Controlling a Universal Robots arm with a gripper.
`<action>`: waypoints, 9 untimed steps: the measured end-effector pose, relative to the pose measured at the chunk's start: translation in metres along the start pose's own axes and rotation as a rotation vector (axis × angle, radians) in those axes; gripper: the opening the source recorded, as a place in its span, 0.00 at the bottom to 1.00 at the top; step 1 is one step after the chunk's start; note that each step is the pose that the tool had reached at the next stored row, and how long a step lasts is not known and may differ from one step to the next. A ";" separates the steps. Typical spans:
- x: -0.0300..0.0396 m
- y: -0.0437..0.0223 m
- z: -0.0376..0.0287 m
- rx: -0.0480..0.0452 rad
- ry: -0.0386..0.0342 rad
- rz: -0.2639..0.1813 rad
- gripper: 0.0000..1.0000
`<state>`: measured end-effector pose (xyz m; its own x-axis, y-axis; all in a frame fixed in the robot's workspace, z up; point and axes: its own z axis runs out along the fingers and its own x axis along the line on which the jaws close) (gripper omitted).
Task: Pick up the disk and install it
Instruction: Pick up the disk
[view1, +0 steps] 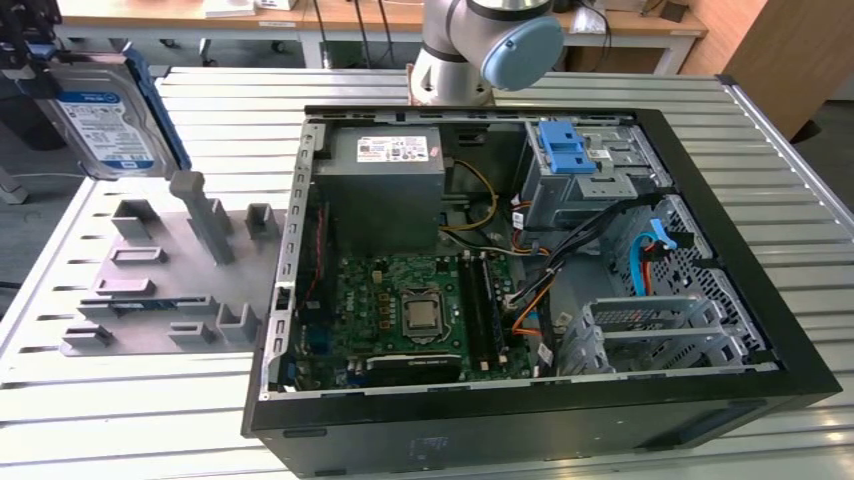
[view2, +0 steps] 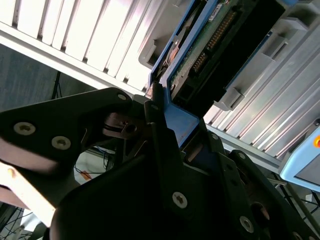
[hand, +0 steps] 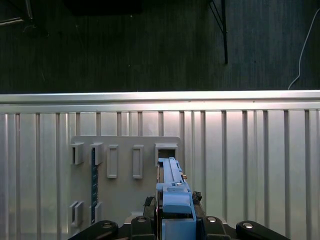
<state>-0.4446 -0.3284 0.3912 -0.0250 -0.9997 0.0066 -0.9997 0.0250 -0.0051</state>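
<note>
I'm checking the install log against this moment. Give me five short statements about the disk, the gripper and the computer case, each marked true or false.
1. The gripper is closed on the disk, gripping its blue carrier. True.
2. The disk sits in the drive cage. False: it is held outside the computer case, towards the exterior view's left, raised over the grey slotted fixture.
3. The computer case lies open, with the motherboard exposed. True.
4. The blue latch lies on the slatted table. False: it sits on top of the drive cage, inside the case.
5. The power supply is inside the case. True.
</note>
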 end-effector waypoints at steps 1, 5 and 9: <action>0.0000 0.0000 -0.0003 0.0000 0.0000 0.000 0.36; 0.0000 0.0000 -0.0012 0.0000 0.0000 0.000 0.36; 0.0000 0.0000 -0.0021 0.0001 0.0000 0.000 0.36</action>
<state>-0.4446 -0.3284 0.3934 -0.0250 -0.9997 0.0066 -0.9997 0.0250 -0.0052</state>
